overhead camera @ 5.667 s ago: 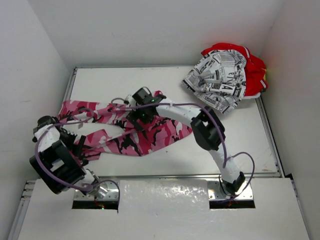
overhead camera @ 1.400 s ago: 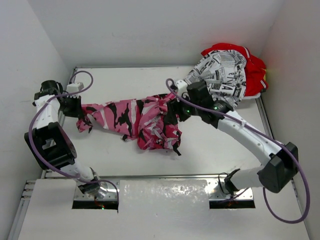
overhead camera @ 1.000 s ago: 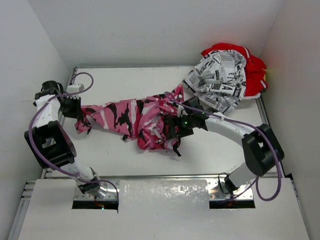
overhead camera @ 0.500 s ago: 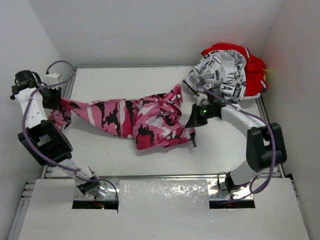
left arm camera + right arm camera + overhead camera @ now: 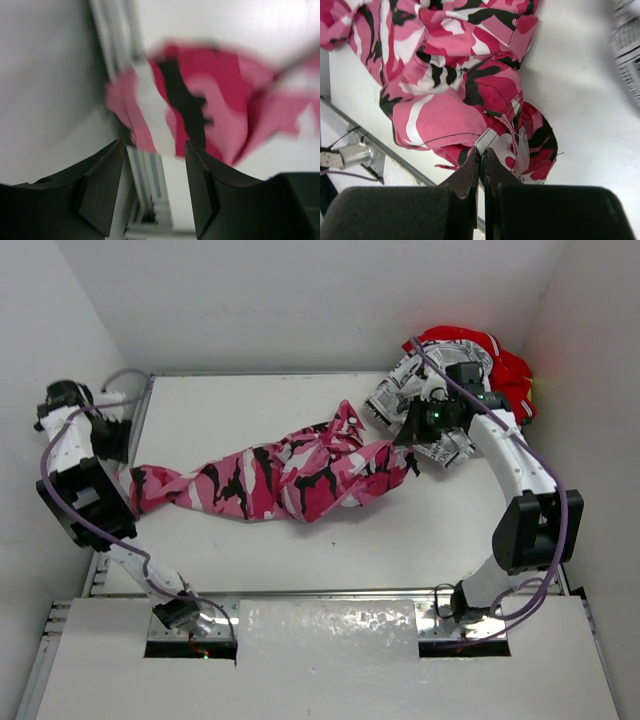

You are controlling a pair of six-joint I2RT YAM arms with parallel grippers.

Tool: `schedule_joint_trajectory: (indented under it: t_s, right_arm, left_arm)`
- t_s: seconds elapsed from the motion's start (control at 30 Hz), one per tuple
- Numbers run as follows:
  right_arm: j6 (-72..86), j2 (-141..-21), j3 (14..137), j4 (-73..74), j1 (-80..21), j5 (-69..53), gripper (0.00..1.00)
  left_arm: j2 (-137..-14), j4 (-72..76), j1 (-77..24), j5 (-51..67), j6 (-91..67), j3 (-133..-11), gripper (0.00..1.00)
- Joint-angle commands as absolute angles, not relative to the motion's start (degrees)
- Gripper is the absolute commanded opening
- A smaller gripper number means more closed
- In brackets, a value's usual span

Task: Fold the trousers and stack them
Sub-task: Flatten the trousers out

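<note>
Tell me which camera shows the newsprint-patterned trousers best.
The top external view: the newsprint-patterned trousers lie heaped on the red trousers at the far right corner, partly behind the right arm. The right wrist view catches only a blurred edge strip; the left wrist view shows none.

I see a white table [image 5: 250, 405], white walls [image 5: 300, 300] on three sides, metal rail [image 5: 330, 592] along its near edge, crinkled sheet [image 5: 330, 632] in front

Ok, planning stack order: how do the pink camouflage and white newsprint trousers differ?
The pink camouflage cloth trousers lie stretched across the table; the white newsprint-patterned trousers sit bunched in its far right corner. The right end effector pinches the camouflage pair; the newsprint pair rests on a red garment. Neither is folded.
</note>
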State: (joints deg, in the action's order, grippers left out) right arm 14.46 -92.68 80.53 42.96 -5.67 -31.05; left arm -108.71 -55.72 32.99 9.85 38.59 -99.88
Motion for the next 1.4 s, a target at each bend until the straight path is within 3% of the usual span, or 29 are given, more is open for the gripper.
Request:
schedule_joint_trajectory:
  t_s: [0.0,0.1,0.2,0.37,0.47,0.57,0.77,0.87,0.97,1.0,1.03,1.13,1.37]
  right_arm:
    - [13.0,-93.3,85.1,45.6,-5.1,-30.8,0.00]
    - [13.1,-94.2,85.6,45.6,-5.0,-30.3,0.00]
    - [13.3,-95.5,86.1,45.4,-5.1,-30.9,0.00]
    - [12.3,-96.1,87.1,46.2,-5.0,-30.1,0.00]
    - [11.7,-95.5,87.4,47.1,-4.8,-28.1,0.00]
    - [11.7,-95.4,87.5,47.9,-4.5,-27.2,0.00]
    - [12.3,-94.5,87.4,48.3,-4.2,-25.6,0.00]
    - [12.7,-94.2,87.8,48.3,-4.1,-25.1,0.00]
    - [13.2,-93.4,87.0,47.5,-4.1,-24.1,0.00]
    - [13.8,-93.1,86.3,46.8,-4.0,-23.8,0.00]
    - [14.2,-92.6,85.9,46.3,-3.8,-22.9,0.00]
    - [15.4,-89.9,84.8,44.4,-2.1,-21.5,0.00]
    - [10.5,-84.1,88.9,47.4,-0.2,-15.8,0.00]
  left_arm:
    - [-98.6,-61.5,33.4,9.3,57.1,-88.2,0.50]
    - [-89.8,-54.0,33.4,-0.1,69.3,-67.6,0.53]
    - [-83.7,-34.5,33.3,-10.0,77.0,-52.3,0.56]
    - [-85.1,-28.6,33.0,-5.0,73.7,-53.6,0.61]
    - [-86.6,-29.9,32.1,-1.1,75.6,-51.7,0.81]
    - [-88.3,-23.5,30.4,-2.2,74.1,-48.3,0.82]
    - [-93.0,-24.9,29.6,2.5,71.5,-49.7,0.79]
    - [-94.7,-25.7,29.7,4.0,69.0,-50.1,0.73]
    - [-96.6,-24.9,29.7,5.9,62.3,-52.4,0.38]
    - [-97.5,-24.5,29.7,6.0,60.1,-54.6,0.06]
    - [-97.8,-24.6,29.8,5.9,56.2,-55.8,0.00]
    - [-96.9,-29.2,31.5,7.6,54.1,-61.2,0.00]
    - [-90.0,-54.7,38.0,10.6,56.9,-81.1,0.00]
